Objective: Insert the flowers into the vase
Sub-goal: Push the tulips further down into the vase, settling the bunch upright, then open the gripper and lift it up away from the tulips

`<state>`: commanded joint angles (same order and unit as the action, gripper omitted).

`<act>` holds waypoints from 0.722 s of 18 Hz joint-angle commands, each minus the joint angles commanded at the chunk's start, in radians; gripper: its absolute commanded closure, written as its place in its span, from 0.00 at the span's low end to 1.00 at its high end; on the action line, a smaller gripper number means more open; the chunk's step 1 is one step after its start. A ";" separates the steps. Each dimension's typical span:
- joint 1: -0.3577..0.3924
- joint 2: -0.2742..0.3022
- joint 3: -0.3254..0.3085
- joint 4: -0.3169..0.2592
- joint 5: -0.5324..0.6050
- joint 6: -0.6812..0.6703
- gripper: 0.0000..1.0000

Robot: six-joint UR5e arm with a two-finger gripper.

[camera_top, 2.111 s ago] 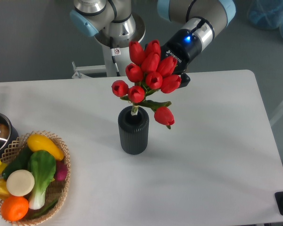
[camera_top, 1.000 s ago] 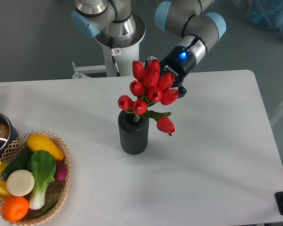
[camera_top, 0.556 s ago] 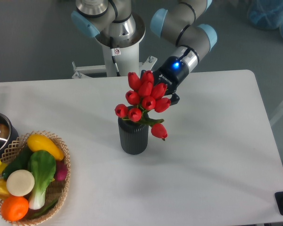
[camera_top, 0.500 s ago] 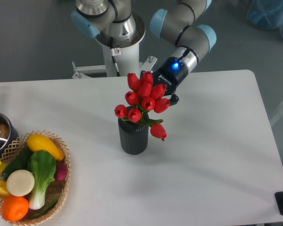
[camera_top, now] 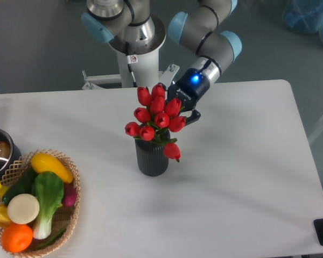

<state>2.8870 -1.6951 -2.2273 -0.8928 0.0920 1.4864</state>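
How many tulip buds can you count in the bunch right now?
10 visible: nine clustered above the vase, from the top pair beside the hand down to the two lowest on the left, and one drooping over the rim at right. The flowers may hide more behind.

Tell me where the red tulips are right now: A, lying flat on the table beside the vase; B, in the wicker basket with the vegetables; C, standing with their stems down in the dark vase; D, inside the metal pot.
C: the flowers rise from the mouth of the vase, with the gripper close behind the buds.
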 joint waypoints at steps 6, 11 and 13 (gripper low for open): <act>0.011 0.012 -0.002 -0.002 0.054 0.000 0.00; 0.046 0.057 0.000 -0.003 0.061 0.000 0.00; 0.072 0.098 0.000 -0.005 0.122 -0.003 0.00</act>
<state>2.9589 -1.5971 -2.2273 -0.8974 0.2143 1.4834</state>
